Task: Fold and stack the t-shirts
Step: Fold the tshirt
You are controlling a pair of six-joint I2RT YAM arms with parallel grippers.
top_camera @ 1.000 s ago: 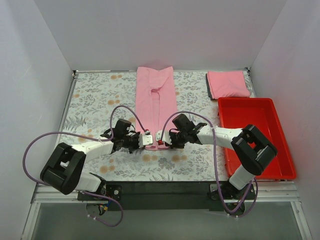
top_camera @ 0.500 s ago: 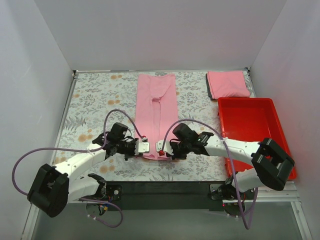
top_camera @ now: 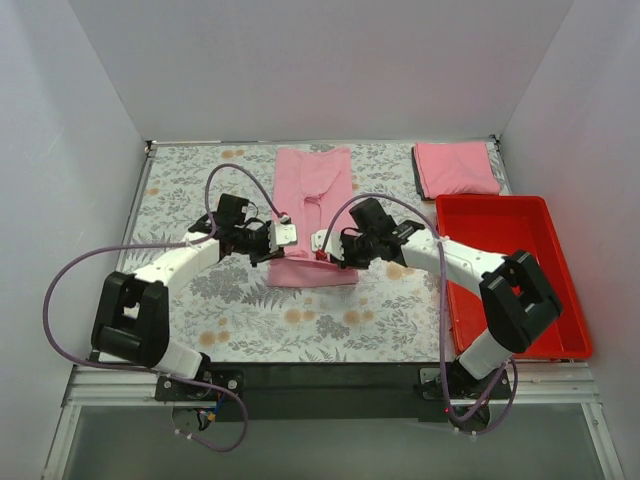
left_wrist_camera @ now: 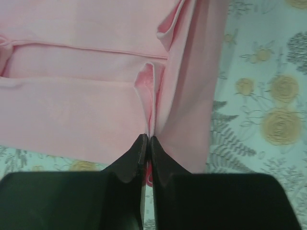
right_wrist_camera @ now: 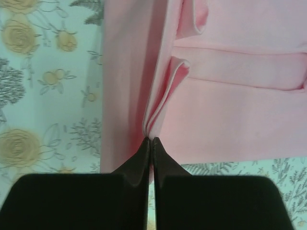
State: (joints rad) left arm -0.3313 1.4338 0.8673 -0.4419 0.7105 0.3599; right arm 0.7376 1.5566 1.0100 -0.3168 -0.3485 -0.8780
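One flowered counter [top_camera: 180, 190] carries it all, with one red bin [top_camera: 500, 270] along its right side. You have two pink shirts: the long t-shirt [top_camera: 315, 180] lies lengthwise at the middle, and one folded t-shirt [top_camera: 455, 168] waits at the far right corner, likely as the stack's base. Two claws, the left claw [left_wrist_camera: 146, 140] and right claw [right_wrist_camera: 150, 141], each pinch the long t-shirt's doubled-over near hem, probably to keep the fold square.

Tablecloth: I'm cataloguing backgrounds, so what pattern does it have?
The tablecloth is pale with grey fern leaves and yellow-orange flowers, clearest in the left wrist view.
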